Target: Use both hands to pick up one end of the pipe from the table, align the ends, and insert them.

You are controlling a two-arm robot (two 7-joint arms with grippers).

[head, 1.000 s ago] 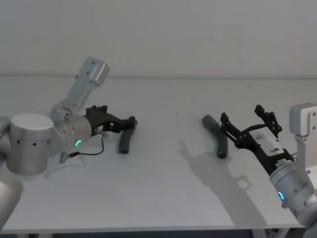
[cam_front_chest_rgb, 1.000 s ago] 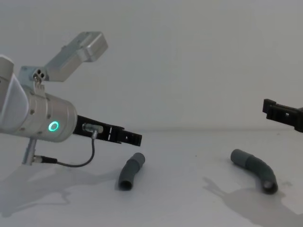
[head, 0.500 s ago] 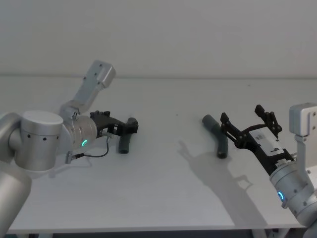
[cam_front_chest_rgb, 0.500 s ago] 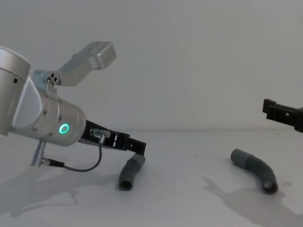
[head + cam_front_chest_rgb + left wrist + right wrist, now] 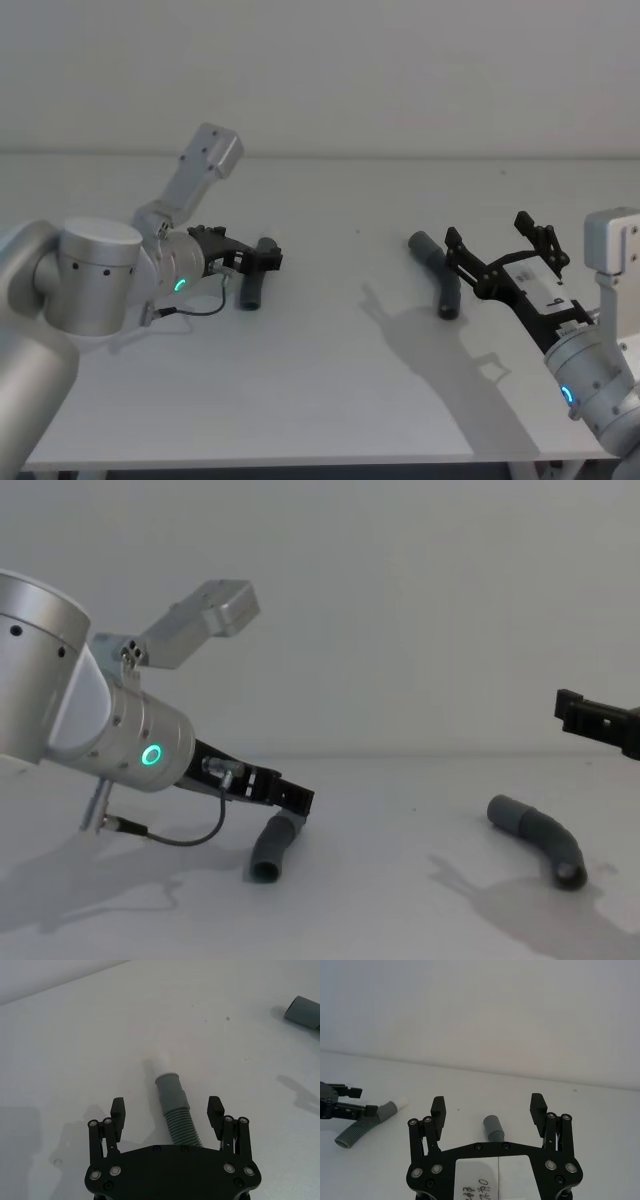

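Two dark-grey bent pipe pieces lie well apart on the white tabletop (image 5: pixel 330 390): the left piece (image 5: pixel 248 291), ribbed with a white stub (image 5: pixel 159 1065), sits between the left claw's (image 5: pixel 166 1106) spread jaws, and the right piece (image 5: pixel 441 279) lies untouched.

Bright even light, soft shadows on table (image 5: pixel 300 390)

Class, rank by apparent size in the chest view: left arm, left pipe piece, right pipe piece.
1. left arm, largest, though nearest the camera.
2. right pipe piece.
3. left pipe piece, partly behind the left claw, so 2 versus 3 is unsure.
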